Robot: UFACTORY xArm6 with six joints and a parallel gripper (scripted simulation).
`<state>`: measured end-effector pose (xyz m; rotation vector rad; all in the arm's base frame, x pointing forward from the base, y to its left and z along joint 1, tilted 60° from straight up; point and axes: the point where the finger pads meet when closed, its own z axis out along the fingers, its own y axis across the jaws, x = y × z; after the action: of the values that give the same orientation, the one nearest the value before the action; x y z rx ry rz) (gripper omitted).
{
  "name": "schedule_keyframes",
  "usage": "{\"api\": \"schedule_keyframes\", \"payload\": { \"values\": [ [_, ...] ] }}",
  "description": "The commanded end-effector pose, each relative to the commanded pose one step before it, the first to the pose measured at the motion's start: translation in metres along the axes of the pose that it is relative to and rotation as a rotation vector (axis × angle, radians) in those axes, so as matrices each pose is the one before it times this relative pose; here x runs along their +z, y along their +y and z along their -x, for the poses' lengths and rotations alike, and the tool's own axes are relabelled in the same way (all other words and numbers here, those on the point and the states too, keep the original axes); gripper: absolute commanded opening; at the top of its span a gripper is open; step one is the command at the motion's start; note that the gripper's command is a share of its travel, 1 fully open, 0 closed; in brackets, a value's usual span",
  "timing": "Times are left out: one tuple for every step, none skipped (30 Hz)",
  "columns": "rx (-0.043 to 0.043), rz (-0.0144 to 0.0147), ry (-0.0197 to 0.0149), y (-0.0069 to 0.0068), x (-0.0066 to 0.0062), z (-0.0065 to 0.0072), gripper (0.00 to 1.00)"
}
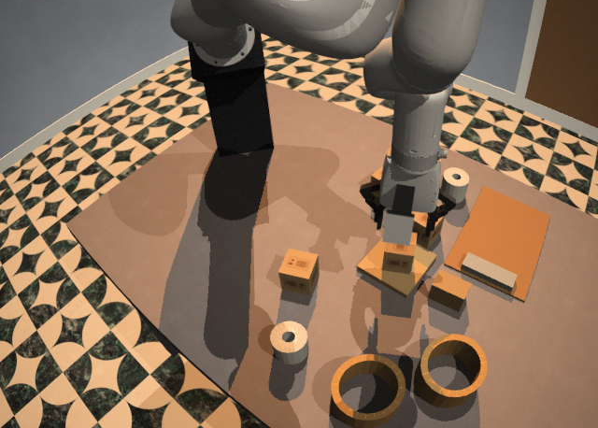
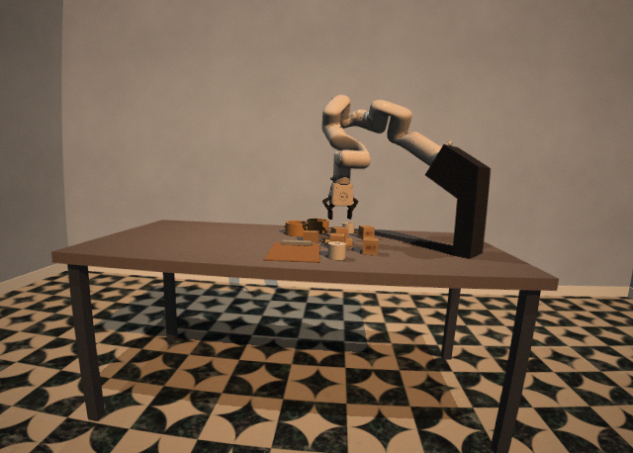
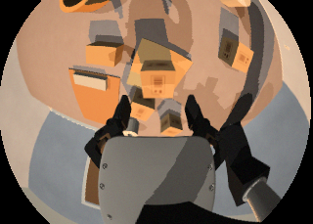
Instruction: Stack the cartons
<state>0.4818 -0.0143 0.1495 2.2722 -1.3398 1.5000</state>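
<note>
The small square wooden board (image 1: 394,273) lies right of the table's middle. One carton (image 1: 399,258) stands on it, and it also shows in the wrist view (image 3: 156,77). My gripper (image 1: 406,212) hangs a short way above this carton, open and empty, with its fingers spread wide. A second carton (image 1: 299,270) stands alone to the left of the board. A third carton is just behind the board, partly hidden by the gripper. Another carton (image 1: 377,175) peeks out behind the wrist. A lower box (image 1: 449,289) sits at the board's right.
Two wooden rings (image 1: 371,387) (image 1: 452,369) stand near the front edge. A pale roll (image 1: 289,341) is front left and another roll (image 1: 455,182) is behind the gripper. A flat orange sheet (image 1: 500,240) with a beige bar (image 1: 489,270) lies on the right. The arm's black pedestal (image 1: 236,105) stands at the back.
</note>
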Motion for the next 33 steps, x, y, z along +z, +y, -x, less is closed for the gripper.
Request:
{"api": "schedule_keyframes", "payload": {
  "values": [
    [0.00016,-0.00154,0.00024,-0.00063,-0.00050,-0.00005,1.00],
    [0.00329,-0.00003,0.00003,-0.00040,-0.00007,0.00051,1.00],
    [0.01934,-0.00018,0.00015,-0.00230,-0.00044,0.00303,1.00],
    [0.04229,-0.00036,0.00027,-0.00479,-0.00106,0.00685,1.00],
    [0.06420,-0.00041,0.00028,-0.00647,-0.00190,0.01103,1.00],
    [0.00000,0.00000,0.00000,0.00000,0.00000,0.00000,1.00],
    [0.00000,0.00000,0.00000,0.00000,0.00000,0.00000,1.00],
    [0.07943,-0.00026,0.00016,-0.00648,-0.00282,0.01463,1.00],
    [0.08466,0.00006,0.00000,-0.00478,-0.00357,0.01659,1.00],
    [0.06943,0.00040,-0.00031,-0.00225,-0.00385,0.01612,1.00],
    [0.02642,0.00061,-0.00114,-0.00026,-0.00345,0.01321,1.00],
    [0.03239,0.00050,-0.00090,0.00038,-0.00242,0.00872,1.00],
    [0.03660,0.00021,-0.00012,0.00039,-0.00114,0.00398,1.00],
    [0.03808,-0.00021,0.00181,0.00010,-0.00020,0.00067,1.00],
    [0.00319,-0.00004,0.00027,0.00000,0.00000,0.00000,1.00],
    [0.00000,0.00000,0.00000,0.00000,0.00000,0.00000,1.00],
    [0.00000,0.00000,0.00000,0.00000,0.00000,0.00000,1.00],
    [0.00000,0.00000,0.00000,0.00000,0.00000,0.00000,1.00],
    [0.00000,0.00000,0.00000,0.00000,0.00000,0.00000,1.00],
    [0.00000,0.00000,0.00000,0.00000,0.00000,0.00000,1.00],
    [0.00000,0.00000,0.00000,0.00000,0.00000,0.00000,1.00],
    [0.00000,0.00000,0.00000,0.00000,0.00000,0.00000,1.00],
    [0.00000,0.00000,0.00000,0.00000,0.00000,0.00000,1.00],
    [0.00000,0.00000,0.00000,0.00000,0.00000,0.00000,1.00],
    [0.00000,0.00000,0.00000,0.00000,0.00000,0.00000,1.00],
    [0.00000,0.00000,0.00000,0.00000,0.00000,0.00000,1.00],
    [0.00000,0.00000,0.00000,0.00000,0.00000,0.00000,1.00],
    [0.00000,0.00000,0.00000,0.00000,0.00001,0.00000,1.00],
    [0.00000,0.00000,0.00000,0.00000,0.00002,0.00000,1.00],
    [0.00000,0.00000,0.00000,0.00000,0.00004,0.00000,1.00],
    [0.00000,0.00000,0.00000,0.00000,0.00006,0.00000,1.00],
    [0.00000,0.00000,0.00000,0.00000,0.00008,0.00000,1.00],
    [0.00000,0.00000,0.00000,0.00000,0.00010,0.00000,1.00]
  ]
}}
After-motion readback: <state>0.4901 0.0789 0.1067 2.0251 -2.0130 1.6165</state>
